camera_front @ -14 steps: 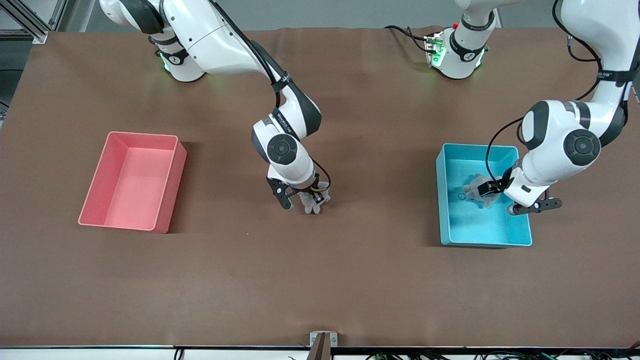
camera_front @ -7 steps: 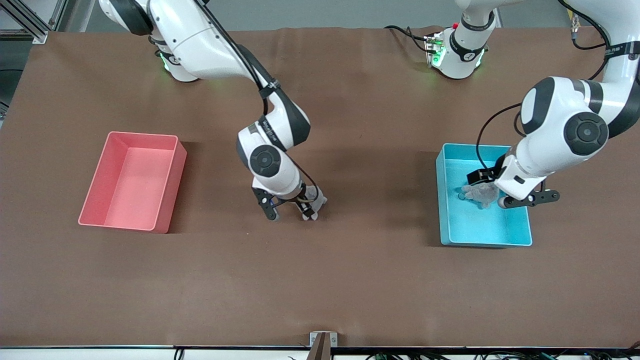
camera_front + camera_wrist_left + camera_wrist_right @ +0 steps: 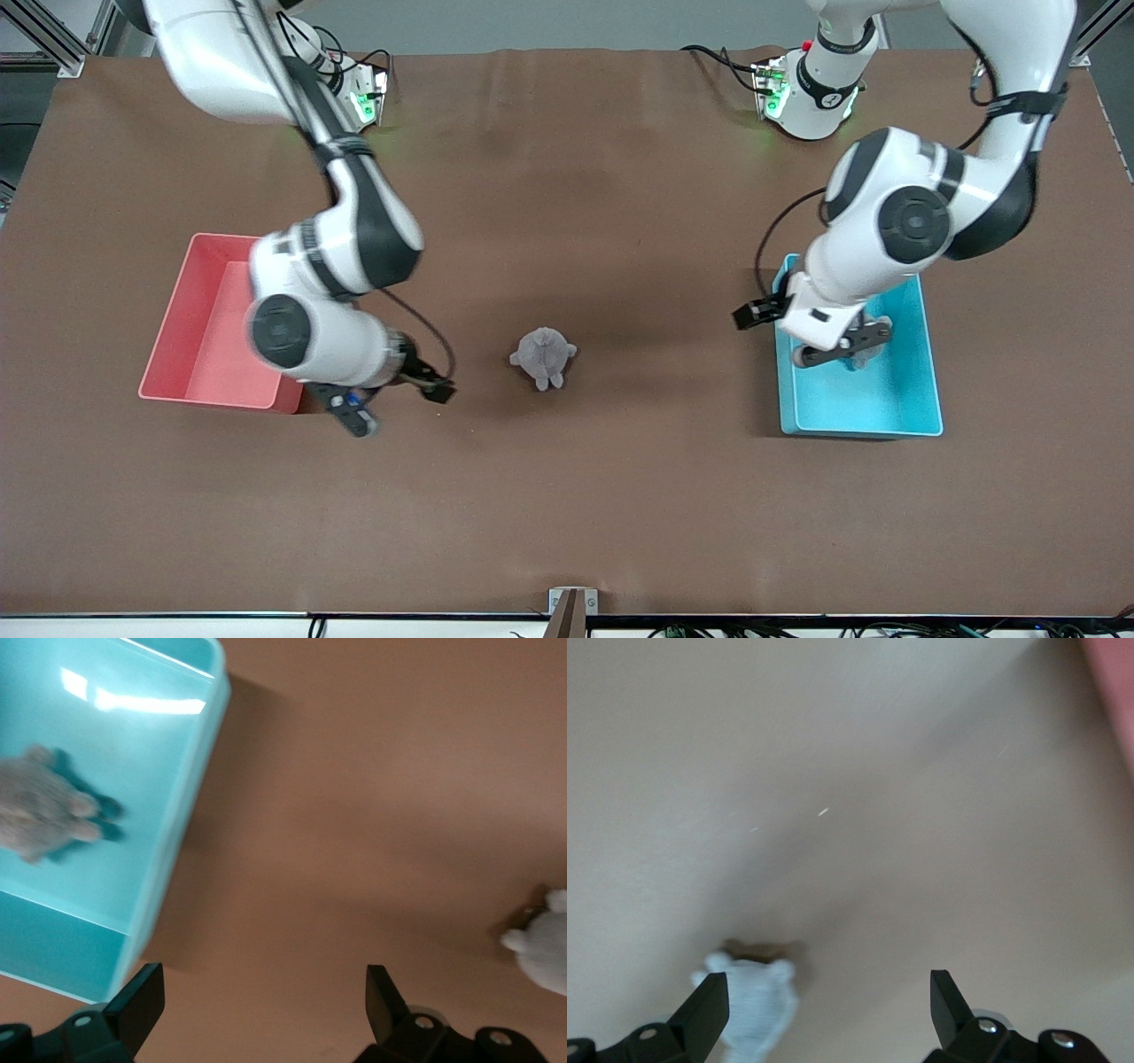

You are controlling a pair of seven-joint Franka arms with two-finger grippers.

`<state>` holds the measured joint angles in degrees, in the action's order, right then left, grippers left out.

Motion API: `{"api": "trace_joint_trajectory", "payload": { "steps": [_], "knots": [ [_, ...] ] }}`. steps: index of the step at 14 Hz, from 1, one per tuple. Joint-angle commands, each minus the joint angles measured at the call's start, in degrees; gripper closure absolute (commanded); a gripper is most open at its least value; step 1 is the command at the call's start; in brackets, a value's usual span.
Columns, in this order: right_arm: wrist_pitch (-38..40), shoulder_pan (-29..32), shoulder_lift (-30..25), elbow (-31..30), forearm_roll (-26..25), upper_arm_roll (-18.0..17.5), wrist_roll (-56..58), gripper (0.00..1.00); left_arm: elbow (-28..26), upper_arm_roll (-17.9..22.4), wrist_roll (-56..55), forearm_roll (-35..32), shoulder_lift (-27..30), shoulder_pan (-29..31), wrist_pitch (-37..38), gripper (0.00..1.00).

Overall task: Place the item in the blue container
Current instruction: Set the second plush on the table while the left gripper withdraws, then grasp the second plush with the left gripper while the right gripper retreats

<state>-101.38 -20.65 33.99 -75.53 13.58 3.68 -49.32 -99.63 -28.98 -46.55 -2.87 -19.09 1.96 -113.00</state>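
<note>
A grey plush item (image 3: 543, 355) (image 3: 749, 1008) lies on the bare table, midway between the two bins. My right gripper (image 3: 396, 403) (image 3: 826, 1005) hangs open and empty over the table between that item and the pink bin. The blue container (image 3: 886, 403) (image 3: 151, 771) stands toward the left arm's end of the table. Another grey plush item (image 3: 40, 808) lies inside it. My left gripper (image 3: 797, 332) (image 3: 261, 1005) is open and empty over the container's wall that faces the table's middle. The left wrist view also catches the loose item (image 3: 545, 943) at its edge.
A pink bin (image 3: 221, 323) (image 3: 1112, 691) of like size stands toward the right arm's end of the table, with nothing visible in it. A small metal bracket (image 3: 571, 607) sits at the table's front edge.
My right gripper opened, let go of the grey item on the table's middle, and drew away toward the pink bin. My left gripper shifted from over the container's inside to over its wall.
</note>
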Motion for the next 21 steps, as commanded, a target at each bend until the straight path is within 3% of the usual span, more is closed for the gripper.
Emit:
{"api": "trace_joint_trajectory", "payload": {
  "steps": [1, 4, 7, 9, 11, 14, 21],
  "knots": [
    [3.28, 6.82, -4.54, -4.62, -1.45, -0.96, 18.4, 0.0, 6.45, 0.15, -8.0, -0.47, -6.73, -5.36, -2.21, 0.0],
    [3.47, 14.56, -9.63, -9.8, -6.09, -0.96, 37.14, 0.0, 9.62, 0.15, -15.39, -0.38, -12.97, -9.76, -11.78, 0.0],
    [3.38, 19.58, -13.33, -11.4, -10.31, -0.96, 43.05, 0.0, 10.68, 1.12, -19.09, -0.47, -18.6, -15.12, -24.42, 0.0],
    [3.47, 21.43, -14.83, -10.52, -12.96, -0.87, 47.19, 0.0, 10.68, 4.09, -19.54, -0.3, -21.15, -19.77, -29.72, 0.0],
    [4.95, 23.8, -15.01, -7.81, -14.54, -0.87, 50.71, 0.0, 11.03, 7.52, -20.07, 0.23, -22.82, -24.44, -31.23, 0.0],
    [10.31, 24.25, -14.92, -4.81, -14.55, -0.96, 50.37, 0.0, 11.73, 7.8, -20.33, 0.32, -25.55, -26.47, -31.41, 0.0],
    [10.32, 24.43, -14.48, -2.43, -12.44, -1.22, 50.73, 0.0, 15.6, 7.89, -22.18, 0.41, -31.35, -28.84, -39.93, 0.0]
  ]
}}
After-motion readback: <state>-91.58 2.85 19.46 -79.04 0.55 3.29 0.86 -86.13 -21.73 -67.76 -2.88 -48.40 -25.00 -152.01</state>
